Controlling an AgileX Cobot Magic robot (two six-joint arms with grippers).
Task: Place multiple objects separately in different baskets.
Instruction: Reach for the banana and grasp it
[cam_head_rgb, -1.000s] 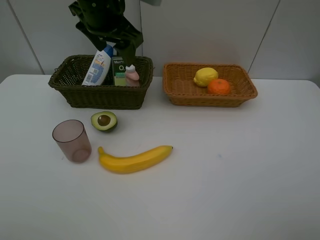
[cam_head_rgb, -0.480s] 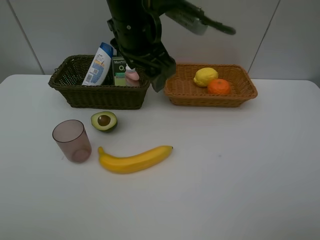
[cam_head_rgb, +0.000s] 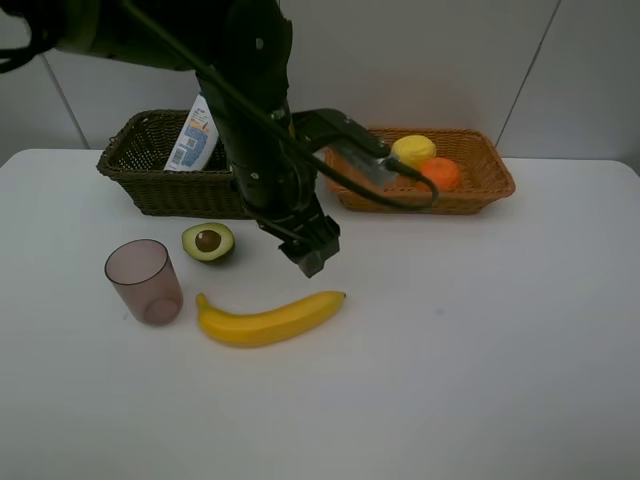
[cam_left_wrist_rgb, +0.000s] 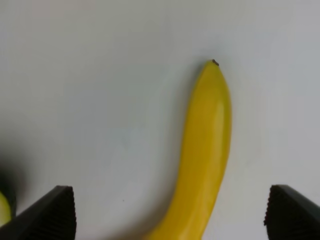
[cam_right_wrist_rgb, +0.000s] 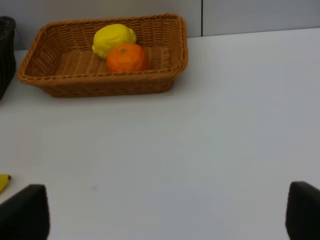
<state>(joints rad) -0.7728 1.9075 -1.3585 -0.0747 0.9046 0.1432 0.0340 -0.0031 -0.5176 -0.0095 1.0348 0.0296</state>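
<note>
A yellow banana (cam_head_rgb: 270, 320) lies on the white table, with a halved avocado (cam_head_rgb: 208, 242) and a mauve cup (cam_head_rgb: 145, 280) to its left. My left gripper (cam_head_rgb: 310, 255) hangs open just above the banana's right end. In the left wrist view the banana (cam_left_wrist_rgb: 206, 150) runs between the spread fingers of that gripper (cam_left_wrist_rgb: 169, 205). The dark basket (cam_head_rgb: 140, 165) holds a white blue-capped bottle (cam_head_rgb: 195, 135). A lemon (cam_head_rgb: 412, 150) and an orange (cam_head_rgb: 440, 172) sit in the tan basket (cam_head_rgb: 485, 185). My right gripper (cam_right_wrist_rgb: 162, 212) is open over bare table, facing that basket (cam_right_wrist_rgb: 50, 80).
The dark left arm (cam_head_rgb: 255, 120) reaches over the dark basket's right half and hides that part. A cable (cam_head_rgb: 400, 200) loops in front of the tan basket. The table's right and front are bare white surface.
The left arm has swung from above the dark basket forward and down, and its gripper now hovers over the banana. No object has moved.
</note>
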